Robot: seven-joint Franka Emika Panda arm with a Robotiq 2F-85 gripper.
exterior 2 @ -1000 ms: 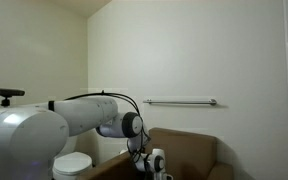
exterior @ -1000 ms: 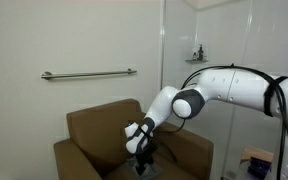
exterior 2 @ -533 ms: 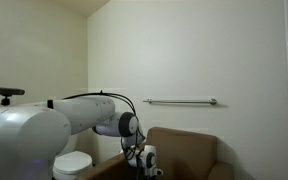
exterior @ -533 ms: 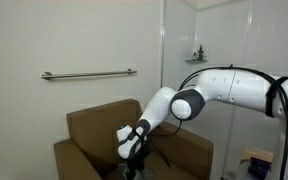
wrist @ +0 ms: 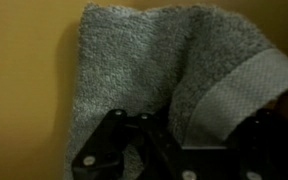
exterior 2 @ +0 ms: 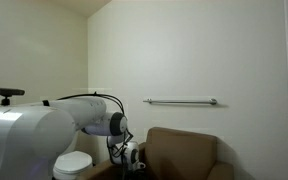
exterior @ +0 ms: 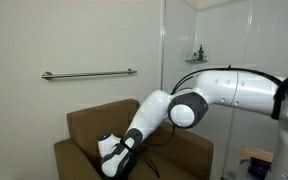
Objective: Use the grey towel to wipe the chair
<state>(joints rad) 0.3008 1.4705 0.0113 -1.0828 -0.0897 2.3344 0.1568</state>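
Cream walls and a grab bar (exterior: 89, 74) stand behind the chair (exterior: 92, 125). Your gripper (exterior: 112, 163) sits low at the chair's seat. The grey towel (wrist: 134, 70) lies rumpled on the chair's tan upholstery, reaching between the dark fingers (wrist: 109, 140). Jaw state cannot be told.

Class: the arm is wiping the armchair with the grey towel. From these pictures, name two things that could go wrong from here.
1. In the wrist view the grey towel lies doubled over itself. It may bunch up and wipe only a narrow strip.
2. In an exterior view the gripper sits low, close to a padded arm of the chair. A longer stroke could push into that arm.
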